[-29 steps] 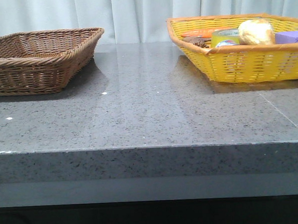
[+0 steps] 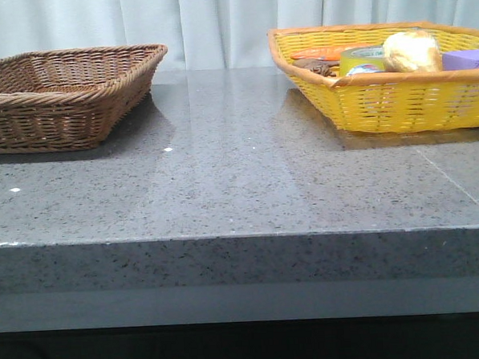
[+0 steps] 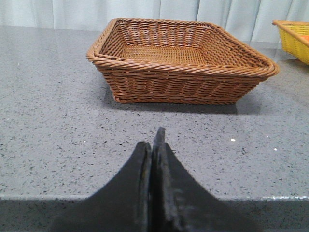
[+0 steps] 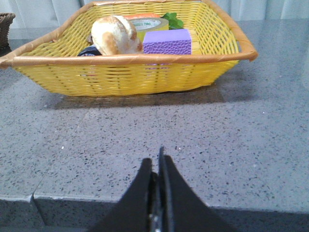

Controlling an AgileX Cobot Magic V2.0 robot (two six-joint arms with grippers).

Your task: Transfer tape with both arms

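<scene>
Two end effectors low at the desk's near edge, neither yet out over a basket. Right end effector (image 4: 158,162) clenched on nothing, tips pressed together, aimed straight at the yellow basket (image 4: 130,77). Left end effector (image 3: 153,145) likewise clenched and bare, aimed at the brown basket (image 3: 183,79), which looks to hold nothing.

Tape (image 4: 149,25) lying inside the yellow basket toward its far side, at about 12 o'clock from the right end effector, well apart from it across open desk (image 4: 193,140) and over the near basket wall. Partly hidden behind the bread (image 4: 113,36) and the purple block (image 4: 167,41), wedged between them as seen from the wrist. In the front view, tape (image 2: 362,59) at roughly 1 o'clock from the desk's centre, touching or just beside the bread (image 2: 411,51); cannot tell which. Right arm clearly the nearer; left far off on the opposite side, so probably the receiver.

Roll on its flat face, core axis near upright, maybe slightly tilted. Translucent yellow winding, pale inner core with green print showing at the top rim. Only the upper part visible; lower part masked by the basket wall and neighbours.
</scene>
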